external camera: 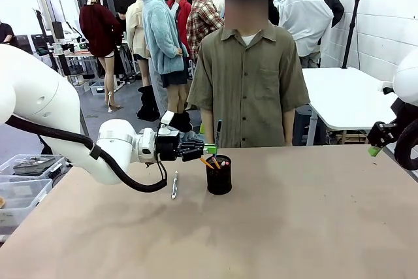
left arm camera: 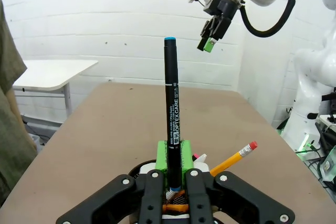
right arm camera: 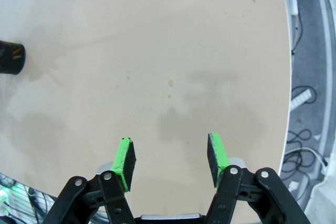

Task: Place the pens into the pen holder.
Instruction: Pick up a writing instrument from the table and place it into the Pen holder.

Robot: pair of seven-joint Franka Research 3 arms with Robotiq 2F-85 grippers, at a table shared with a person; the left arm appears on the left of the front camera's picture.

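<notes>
You count: pen holder (external camera: 219, 178): 1 | pens: at least 5, among them dark pen (left arm camera: 172, 103), orange-yellow pencils (left arm camera: 231, 161), silver-white pen (external camera: 174, 185) at holder's 9 o'clock | grippers: 2, left gripper (left arm camera: 172, 162), right gripper (right arm camera: 170, 156) | person (external camera: 248, 83): 1 | table (external camera: 294, 227): 1

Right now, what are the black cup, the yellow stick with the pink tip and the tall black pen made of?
Pen holder: matt black, maybe metal; too small to be sure. Pencil: likely wood painted orange-yellow, with a silvery band and pink rubber eraser. Black pen: looks like smooth plastic, slightly shiny, with white print and a blue tip.
</notes>
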